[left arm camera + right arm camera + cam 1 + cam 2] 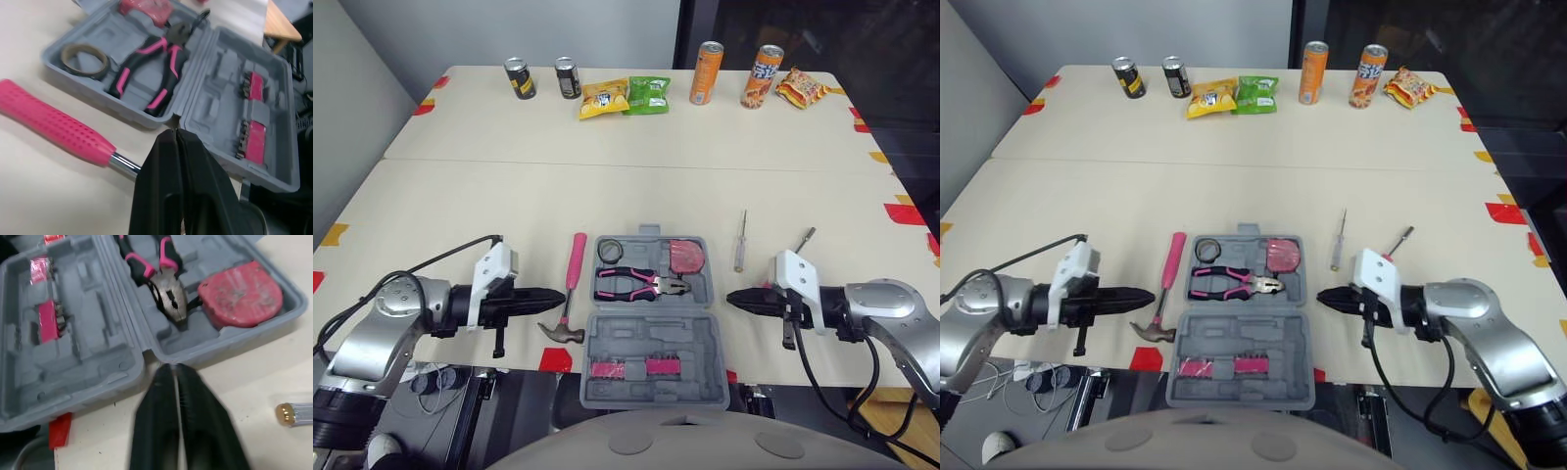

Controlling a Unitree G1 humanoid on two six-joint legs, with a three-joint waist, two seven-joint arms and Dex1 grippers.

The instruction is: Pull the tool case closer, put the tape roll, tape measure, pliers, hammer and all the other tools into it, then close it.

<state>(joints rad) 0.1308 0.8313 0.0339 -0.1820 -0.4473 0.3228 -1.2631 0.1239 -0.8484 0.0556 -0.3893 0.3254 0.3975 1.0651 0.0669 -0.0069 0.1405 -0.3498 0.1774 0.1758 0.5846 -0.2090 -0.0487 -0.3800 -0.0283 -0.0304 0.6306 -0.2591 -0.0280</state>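
The grey tool case (656, 338) lies open at the table's near edge. Its far half holds the tape roll (609, 251), the pink-handled pliers (641, 284) and the red tape measure (686, 257). Pink bit holders (626, 368) sit in its near half. The hammer (574, 269) with a pink handle lies on the table just left of the case. Two screwdrivers (740, 240) (802, 240) lie to the case's right. My left gripper (558, 295) is shut and empty, its tip beside the hammer's shaft (124, 164). My right gripper (732, 297) is shut and empty, just right of the case.
Along the far edge of the table stand two dark cans (520, 78), snack packets (626, 97) and two orange cans (706, 72). Red and yellow tape marks (905, 213) dot the table edges. The case's near half overhangs the front edge.
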